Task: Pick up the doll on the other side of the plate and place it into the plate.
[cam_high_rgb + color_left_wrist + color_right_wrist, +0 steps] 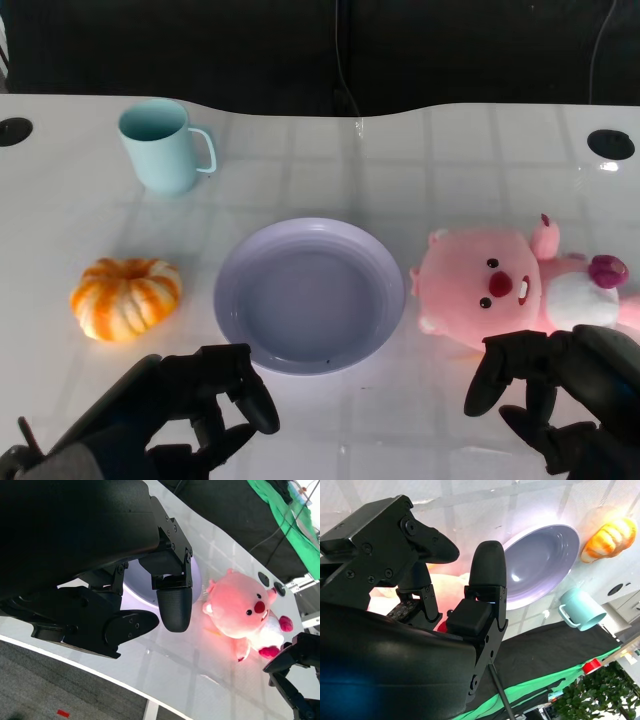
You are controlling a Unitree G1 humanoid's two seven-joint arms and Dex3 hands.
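Plush doll (500, 290) — glossy plate (310, 296) (smooth table (480, 160))

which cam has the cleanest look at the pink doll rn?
Left wrist view: the pink doll shows whole and unblocked, lying on the table beside the plate. Head view shows it too, but the right hand covers its near edge. Right wrist view shows only pink slivers behind that hand's fingers.

No readable text, labels, brands, numbers or signs in any view
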